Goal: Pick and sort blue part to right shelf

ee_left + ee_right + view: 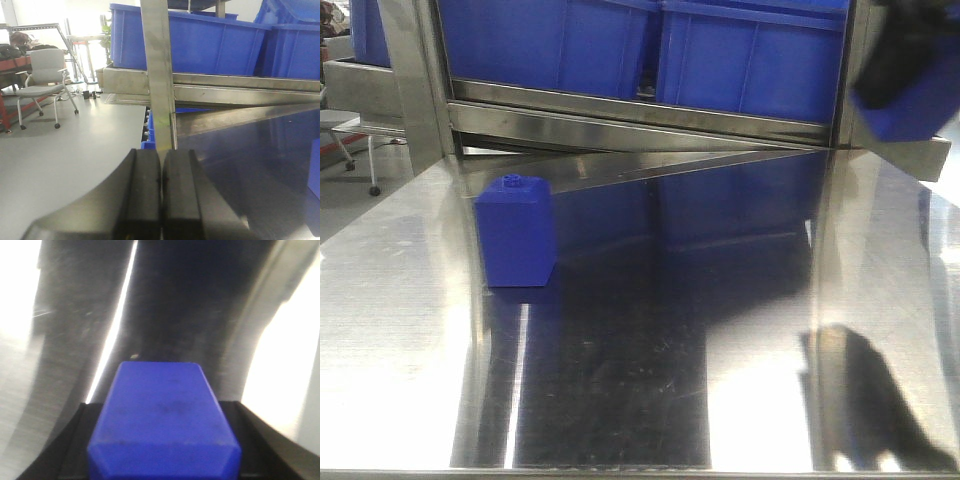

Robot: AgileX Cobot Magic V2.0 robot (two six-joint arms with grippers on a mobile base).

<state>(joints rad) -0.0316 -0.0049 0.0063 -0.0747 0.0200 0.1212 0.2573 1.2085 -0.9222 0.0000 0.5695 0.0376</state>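
Front view: blue part gripped at far right by blurred right gripper, near right shelf; studded block at left on table.
Left wrist view: left gripper pressed closed, empty.
Right wrist view: part clamped between black fingers, above table.

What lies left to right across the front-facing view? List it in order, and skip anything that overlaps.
Steel upright at the left of the rack → blue block with a round stud → blue part, held up at the right edge in dark jaws.
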